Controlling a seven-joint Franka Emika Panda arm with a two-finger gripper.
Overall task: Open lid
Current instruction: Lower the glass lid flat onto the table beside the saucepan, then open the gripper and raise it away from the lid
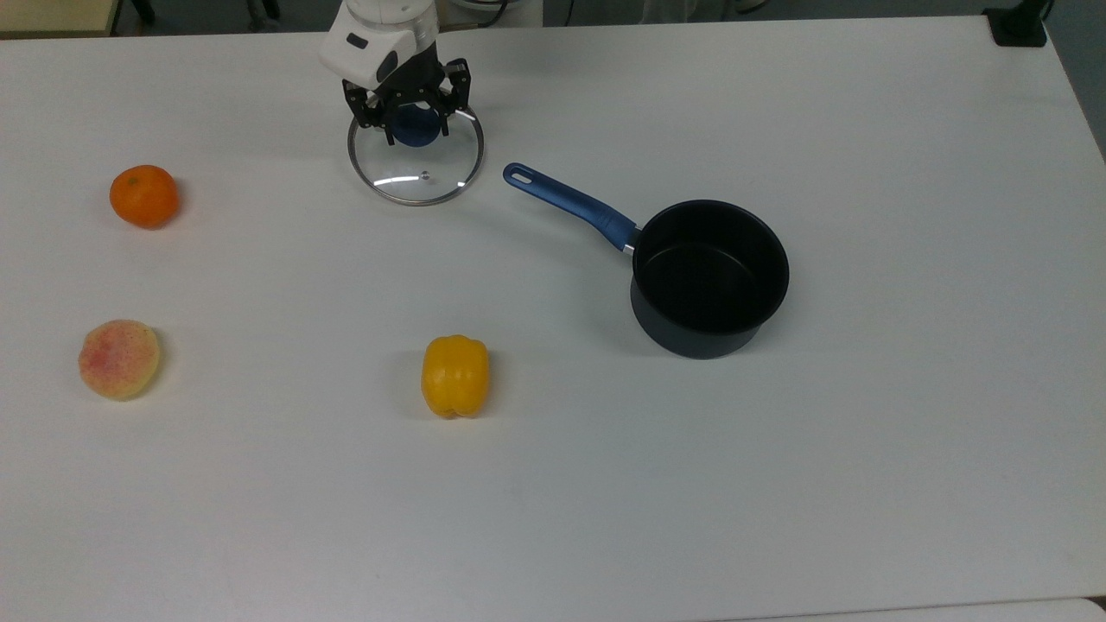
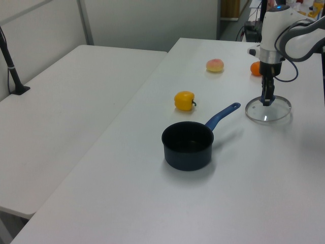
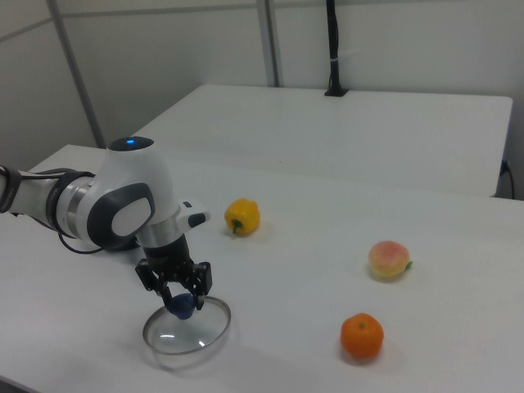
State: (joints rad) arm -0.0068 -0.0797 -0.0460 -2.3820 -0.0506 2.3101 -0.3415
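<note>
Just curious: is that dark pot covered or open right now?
Open. The saucepan shows its bare inside; the lid is held apart just above the table, in the claw.

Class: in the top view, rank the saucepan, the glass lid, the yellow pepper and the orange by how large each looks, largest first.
1. Saucepan, counting its blue handle.
2. Glass lid.
3. Yellow pepper.
4. Orange, close to the pepper, which looks only slightly bigger, so that pair is unsure.

White robot arm (image 3: 115,205) over a white desk (image 3: 311,246), claw (image 3: 178,301) on the blue knob of a glass lid (image 3: 187,331), yellow pepper (image 3: 242,216), peach (image 3: 389,259), orange (image 3: 362,336)
</note>
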